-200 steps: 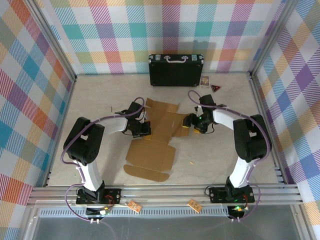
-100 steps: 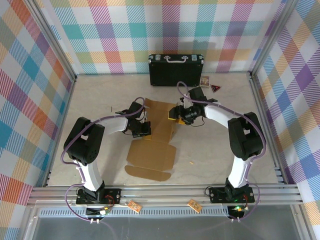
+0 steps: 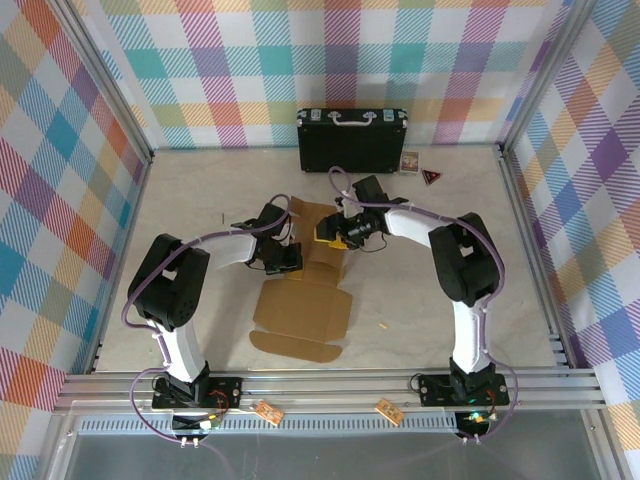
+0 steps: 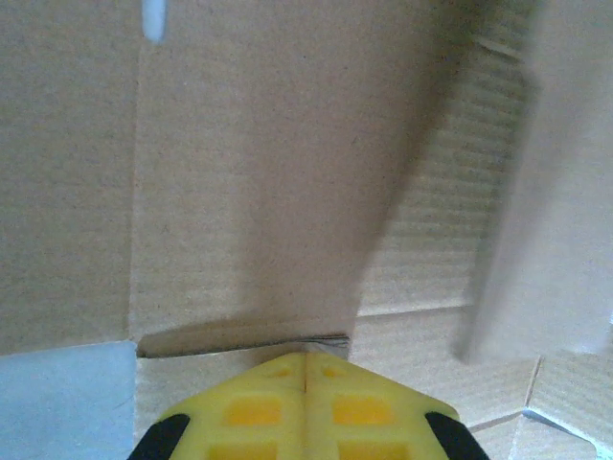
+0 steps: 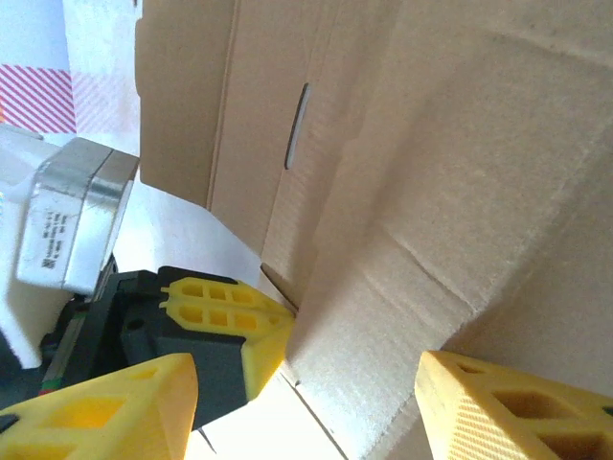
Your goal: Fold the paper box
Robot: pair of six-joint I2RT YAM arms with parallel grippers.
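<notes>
Inside the plaid walls, on the pale table, the paper box lies mostly flat, its long axis running away from you. Your left gripper, fingers pressed together, pins its left edge. Your right gripper, jaws apart, faces a raised flap just ahead of it.

**Bright Overhead Light, Soft Close-Ups**

The top view was bright and even, with short soft shadows on the desk. In the left wrist view a broad diagonal shadow crossed the paper box, and the left tool sat sharp. The right wrist view's upper left corner glared white.
</notes>
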